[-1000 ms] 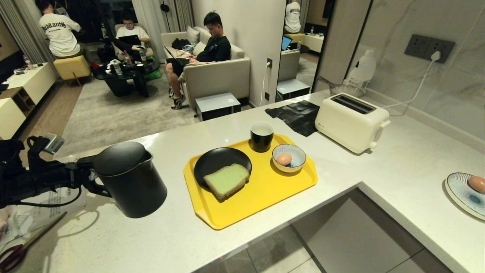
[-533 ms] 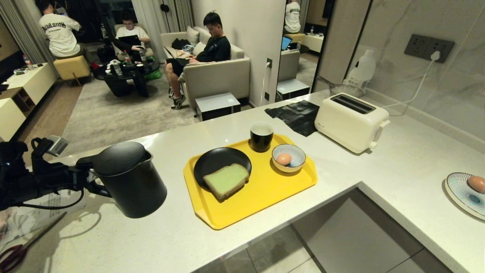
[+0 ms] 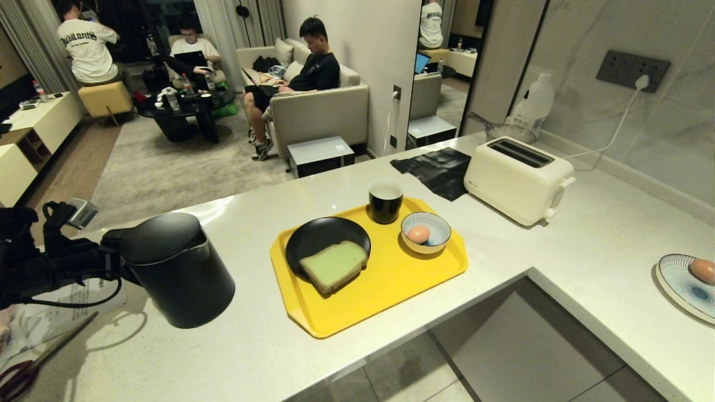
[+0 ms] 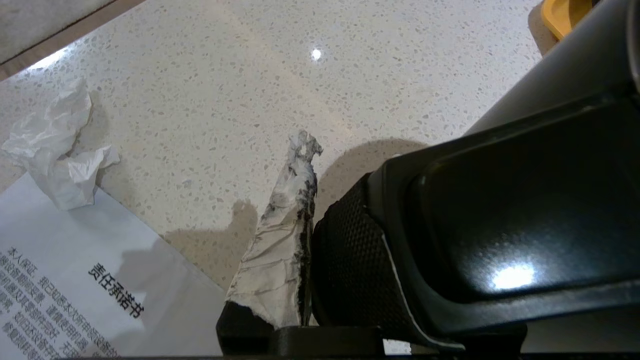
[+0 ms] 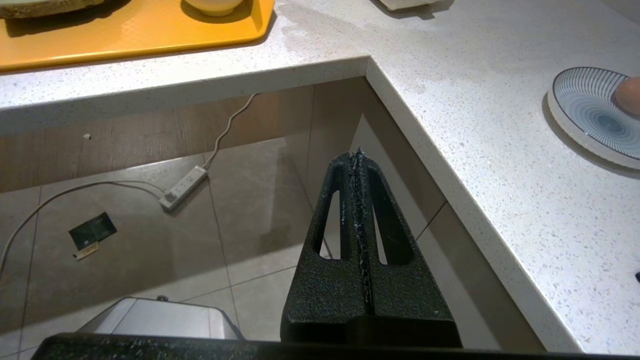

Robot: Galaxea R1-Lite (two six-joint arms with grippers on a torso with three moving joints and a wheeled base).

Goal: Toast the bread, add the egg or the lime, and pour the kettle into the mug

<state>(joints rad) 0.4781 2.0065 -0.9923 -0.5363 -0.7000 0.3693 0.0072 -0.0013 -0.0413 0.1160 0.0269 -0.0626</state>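
- Since prev frame, matte black kettle (image 3: 176,268) has shifted left and tilted; left gripper (image 3: 111,258) clamped on its glossy loop handle (image 4: 500,235), above speckled stone table (image 3: 251,357).
- Right gripper (image 5: 357,165): textured jaws pressed together, empty, below table edge.
- Pale green bread (image 3: 334,265) on round black plate (image 3: 313,234), egg (image 3: 418,234) in striped bowl (image 3: 438,226), glossy mug (image 3: 385,201) — all on yellow tray (image 3: 391,285).

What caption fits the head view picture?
Left gripper grips the kettle handle beside a tray with bread, egg and mug.

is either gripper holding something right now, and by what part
The left gripper holds the kettle by its loop handle. The right gripper is shut on nothing.
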